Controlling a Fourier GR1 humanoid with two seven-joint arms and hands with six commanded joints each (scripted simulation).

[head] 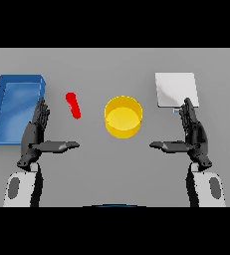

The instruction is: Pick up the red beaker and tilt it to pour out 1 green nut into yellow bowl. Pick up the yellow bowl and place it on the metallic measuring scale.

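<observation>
The red beaker [73, 105] is a small, narrow red shape on the grey table, left of centre. The yellow bowl [123, 116] stands in the middle of the table, and I see nothing in it. A flat metallic measuring scale [175, 88] lies at the back right. My left hand [36, 133] hovers open to the lower left of the beaker, fingers straight and thumb pointing inward. My right hand [192, 133] is open too, just in front of the scale and right of the bowl. No green nut is visible.
A blue tray [2, 107] sits at the far left, close beside my left hand's fingers.
</observation>
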